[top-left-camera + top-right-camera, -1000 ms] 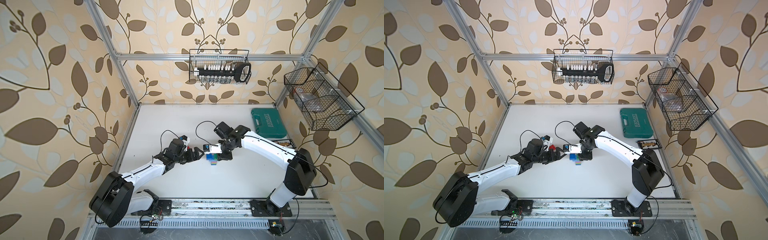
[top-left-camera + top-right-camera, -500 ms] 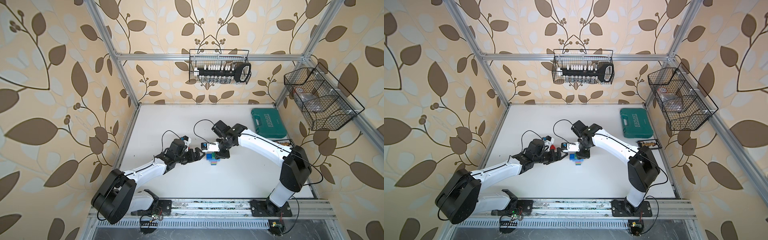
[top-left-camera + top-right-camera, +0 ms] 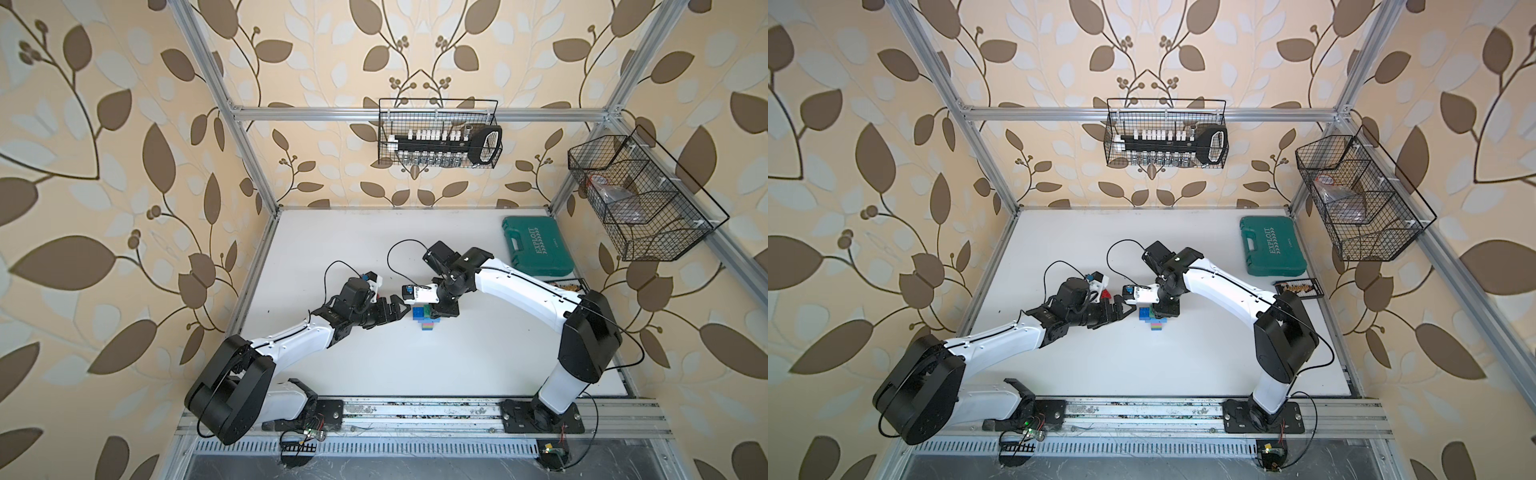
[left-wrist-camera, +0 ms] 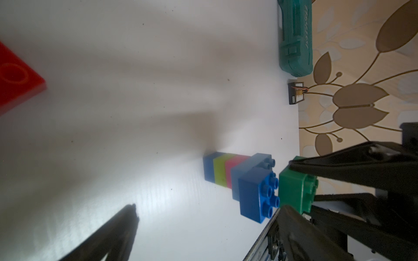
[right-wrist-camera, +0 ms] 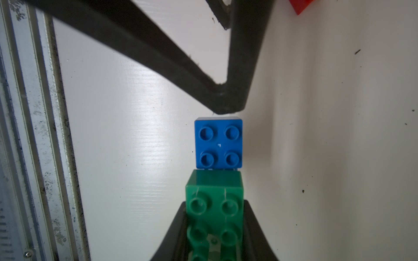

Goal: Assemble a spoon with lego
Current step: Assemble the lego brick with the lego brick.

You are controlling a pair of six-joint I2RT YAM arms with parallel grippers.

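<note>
The spoon stands part-built on the table, green brick held at its end.
We find the right gripper clamped on that brick; the left gripper stands wide open, empty, just beside.

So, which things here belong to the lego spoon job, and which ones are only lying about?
For the job: half-built spoon; dark blue brick; green brick, held by the right gripper; red brick.
Lying about: teal case; small black tray; back wire basket; side wire basket.
</note>
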